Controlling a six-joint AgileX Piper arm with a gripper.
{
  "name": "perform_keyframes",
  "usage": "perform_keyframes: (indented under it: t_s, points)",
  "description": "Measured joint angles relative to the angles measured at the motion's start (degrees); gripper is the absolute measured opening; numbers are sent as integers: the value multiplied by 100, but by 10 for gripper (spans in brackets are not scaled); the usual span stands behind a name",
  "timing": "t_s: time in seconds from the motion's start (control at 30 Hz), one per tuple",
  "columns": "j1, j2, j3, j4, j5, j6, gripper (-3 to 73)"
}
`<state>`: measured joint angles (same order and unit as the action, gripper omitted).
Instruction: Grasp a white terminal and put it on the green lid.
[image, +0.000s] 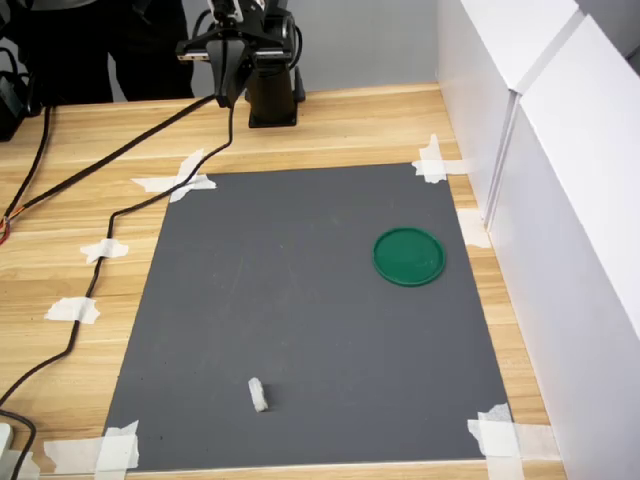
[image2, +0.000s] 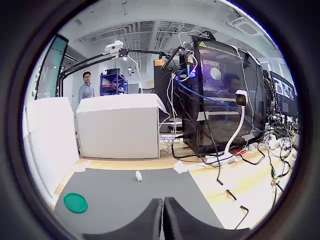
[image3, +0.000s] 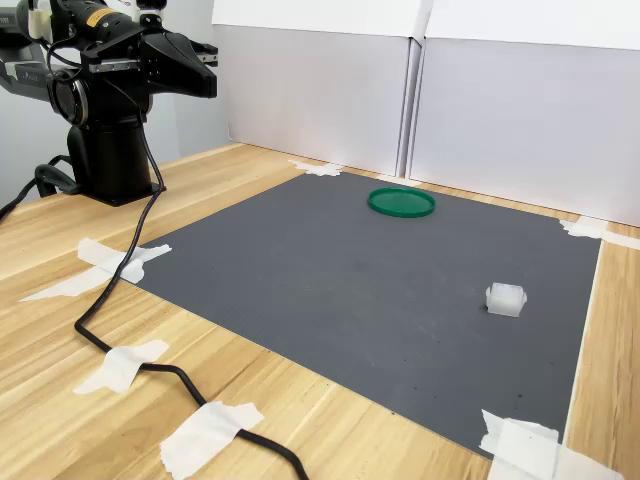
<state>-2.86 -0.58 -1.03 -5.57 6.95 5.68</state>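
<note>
Above the arm's base (image: 271, 100), at the far edge of the mat (image: 300, 300) in the first exterior view, the gripper (image: 228, 88) hangs folded back, clear of the mat and holding nothing. In the wrist view its two fingers (image2: 150, 220) lie pressed together with only a thin seam between them. In the second exterior view the gripper (image3: 200, 70) points level toward the mat, carried high over the base (image3: 108, 155), with the arm's links drawn in close above the pedestal.

The base stands on the wooden table (image: 350, 125), just off the mat's far edge in the first exterior view. A black cable (image: 130, 205) runs from the arm across the table beside the mat, held down by tape strips (image: 178, 180). More tape fixes the mat's corners.

The lid (image: 409, 256) lies flat on the mat, nearer the base than the terminal is, and toward the white panels (image: 560, 200) that stand along the first exterior view's right. The terminal (image: 259, 396) rests on the mat near the edge farthest from the base, well apart from the lid and from the gripper. Both show in the second exterior view: lid (image3: 401, 202) toward the panels, terminal (image3: 505, 299) toward the mat's right edge. In the wrist view the terminal (image2: 138, 175) sits beyond the fingertips, the lid (image2: 75, 202) off to one side.

A person (image2: 86, 89) stands in the background of the wrist view.
</note>
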Motion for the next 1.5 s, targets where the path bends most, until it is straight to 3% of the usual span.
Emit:
perform_keyframes:
  t_s: [0.87,1.5]
  points:
    - [0,211,-355,63,106,0,-16]
    - [0,3669,-2916,70,2500,0,-16]
